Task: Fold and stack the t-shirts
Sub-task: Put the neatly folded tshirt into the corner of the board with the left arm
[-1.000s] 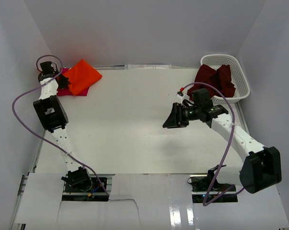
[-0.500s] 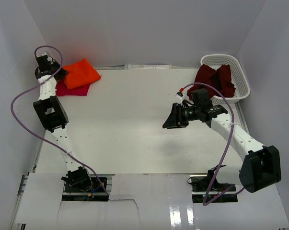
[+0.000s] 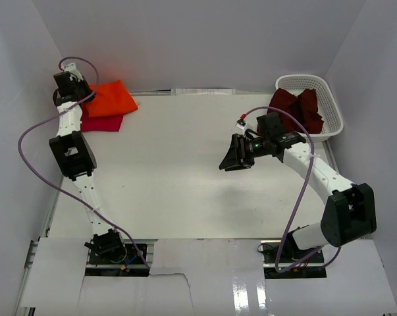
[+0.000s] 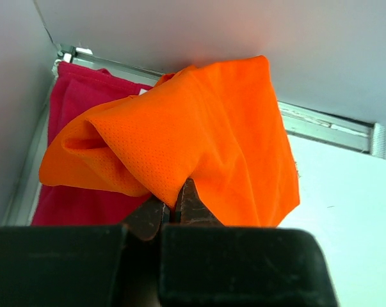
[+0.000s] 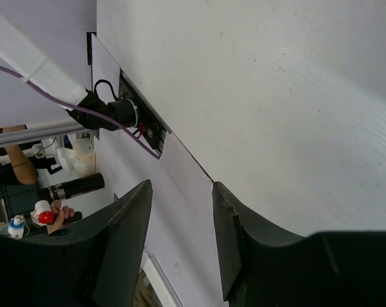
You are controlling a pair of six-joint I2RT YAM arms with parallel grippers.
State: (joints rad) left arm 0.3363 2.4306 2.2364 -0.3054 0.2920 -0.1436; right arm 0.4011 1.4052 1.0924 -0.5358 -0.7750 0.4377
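Top view: upper left, your left gripper (image 3: 87,99) holds the orange tee (image 3: 114,99) over the magenta tee (image 3: 103,123), seemingly for stacking; the maroon tee (image 3: 295,105) lies in the basket (image 3: 334,117). Left wrist: it's clenched on an orange fold. Right wrist: your right gripper (image 5: 180,192) is spread, empty.

Bright, soft, even light is coming to you off the white table (image 3: 178,178), throwing only faint shadows. Glare is shining at six o'clock in the top view, and the left gripper (image 4: 173,208) is blurring in its wrist view.

Orange tee (image 4: 225,128), magenta tee (image 4: 71,102), maroon tee (image 3: 297,108), white basket (image 3: 335,110)
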